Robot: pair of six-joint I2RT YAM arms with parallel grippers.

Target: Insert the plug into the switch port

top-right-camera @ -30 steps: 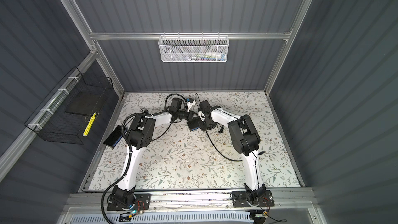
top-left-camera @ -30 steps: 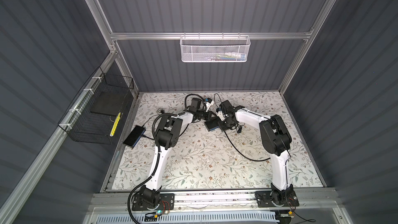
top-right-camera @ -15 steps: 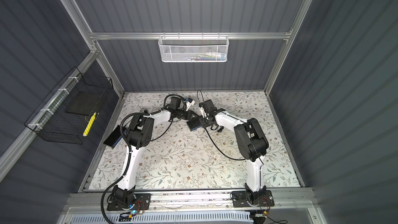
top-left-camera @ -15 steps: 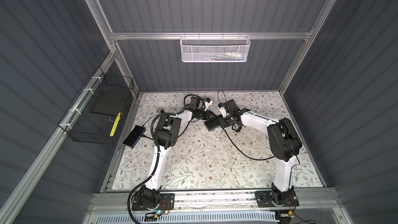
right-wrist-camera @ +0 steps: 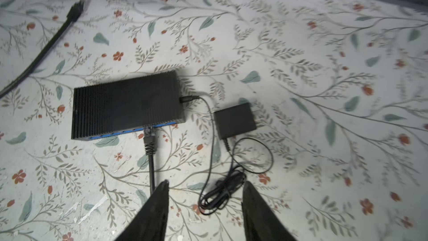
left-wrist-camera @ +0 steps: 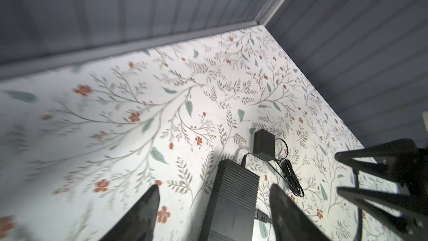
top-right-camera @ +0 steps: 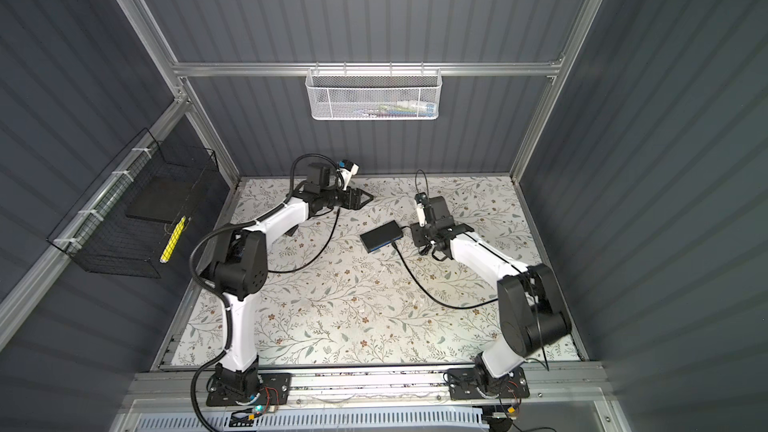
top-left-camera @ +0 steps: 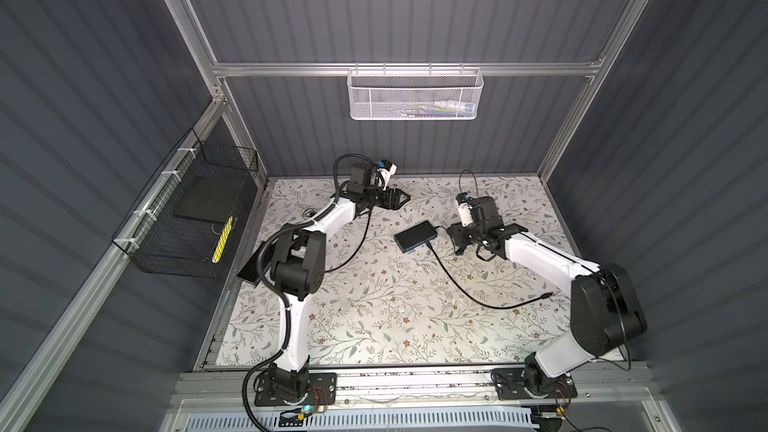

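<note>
Right gripper (right-wrist-camera: 206, 183) parted; plug (right-wrist-camera: 148, 133) (blurry) seated

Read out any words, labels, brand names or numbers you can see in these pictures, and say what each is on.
None can be read.
The switch: no legible marking on its black top.
The items in the white mesh basket: coloured print, too small to read.
The yellow strip in the black wire basket: too small to read.
</note>
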